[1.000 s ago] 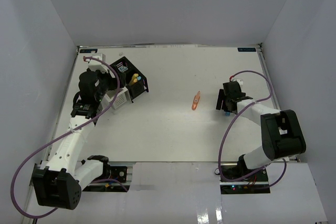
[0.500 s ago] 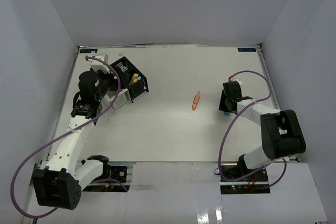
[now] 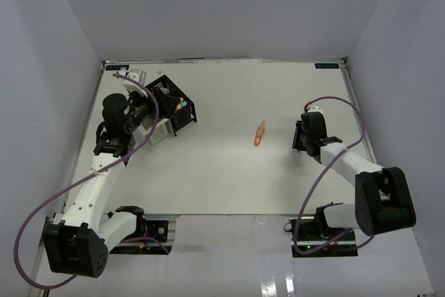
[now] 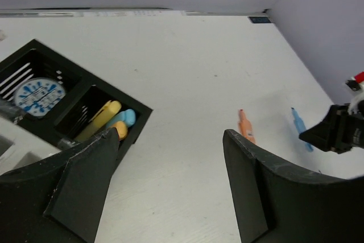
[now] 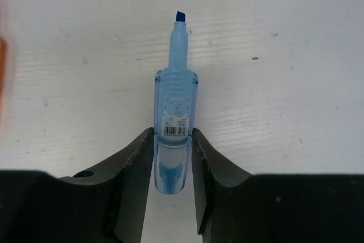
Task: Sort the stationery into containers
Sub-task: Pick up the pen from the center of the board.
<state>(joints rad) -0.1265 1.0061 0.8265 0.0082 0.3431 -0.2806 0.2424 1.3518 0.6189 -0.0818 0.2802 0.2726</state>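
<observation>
From above, find the right gripper (image 3: 304, 145) down at the table (image 3: 222, 172), well apart from the containers (image 3: 170, 106) at far left, an orange highlighter (image 3: 259, 133) lying between. Through the left wrist, see the left gripper (image 4: 170, 138) wide open and empty, just above those containers. Through the right wrist, see fingers (image 5: 136, 157) pinching a blue highlighter (image 5: 173, 101) just off the table, gripped behind its middle; lift straight and gently, lest the tip droop.

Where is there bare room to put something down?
Between the organiser and the orange highlighter, and along the table's near edge. Crowded: far left at the organiser and left gripper; right, where the right gripper grips the blue highlighter.
</observation>
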